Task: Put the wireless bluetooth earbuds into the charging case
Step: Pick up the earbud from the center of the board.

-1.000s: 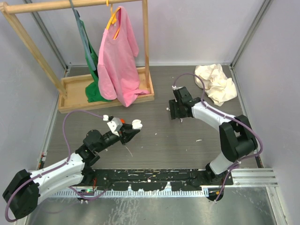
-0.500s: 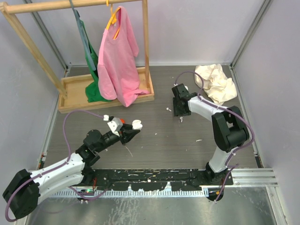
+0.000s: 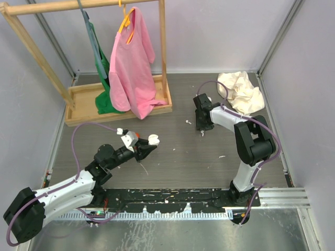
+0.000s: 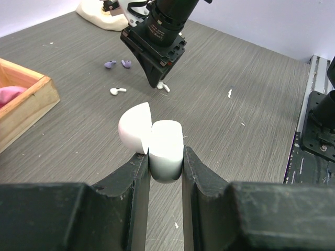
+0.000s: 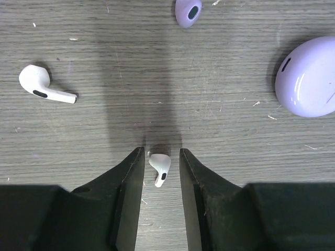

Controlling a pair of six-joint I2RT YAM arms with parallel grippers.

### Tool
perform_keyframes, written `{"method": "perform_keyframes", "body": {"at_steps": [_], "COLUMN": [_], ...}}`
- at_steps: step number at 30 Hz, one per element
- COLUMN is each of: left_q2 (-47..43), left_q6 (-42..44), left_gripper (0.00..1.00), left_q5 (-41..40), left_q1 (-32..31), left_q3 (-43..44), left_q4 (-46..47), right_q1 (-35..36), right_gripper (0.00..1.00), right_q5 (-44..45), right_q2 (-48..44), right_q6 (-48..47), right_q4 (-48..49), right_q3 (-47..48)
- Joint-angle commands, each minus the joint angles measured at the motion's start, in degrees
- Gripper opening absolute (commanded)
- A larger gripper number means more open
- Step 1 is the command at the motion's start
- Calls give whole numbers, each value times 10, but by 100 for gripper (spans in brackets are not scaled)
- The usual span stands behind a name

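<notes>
My left gripper is shut on a white charging case with its lid hinged open, held above the table; it also shows in the top view. My right gripper is open, jaws down at the table on either side of a white earbud with a gap on each side. A second white earbud lies to its left. A lilac earbud and a lilac case lie beyond. In the left wrist view, two lilac earbuds lie beside my right gripper.
A wooden rack with pink and green garments stands at the back left. A cream cloth is bunched at the back right. White specks of debris dot the table.
My right arm has folded in and its gripper has swung to point down over the white earbud. My left gripper holds the open case where it was.
</notes>
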Motion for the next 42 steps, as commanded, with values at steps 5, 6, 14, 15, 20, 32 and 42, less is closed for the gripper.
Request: {"method": "perform_keyframes", "body": {"at_steps": [5, 6, 14, 15, 20, 32, 42], "left_q2": [0, 0, 0, 0, 0, -2, -16], "left_q6": [8, 8, 8, 8, 8, 8, 12], "left_gripper": [0, 0, 0, 0, 0, 0, 0], "left_q5": [11, 11, 11, 11, 12, 12, 8], "left_q1": [-2, -2, -3, -2, -2, -3, -2], "left_q3": [9, 9, 10, 10, 10, 10, 5], "left_q4": [24, 24, 22, 22, 21, 19, 20], "right_q1": [-8, -7, -11, -11, -11, -11, 1], "right_gripper": [39, 39, 39, 39, 37, 26, 24], "right_q5": [-40, -42, -39, -37, -25, -16, -26], "right_q2": [-8, -7, -5, -4, -1, -6, -101], "right_q6": [12, 12, 13, 14, 11, 9, 12], "right_q4": [3, 3, -2, -3, -6, -8, 6], "right_q3": [-4, -5, -12, -12, -13, -14, -47]}}
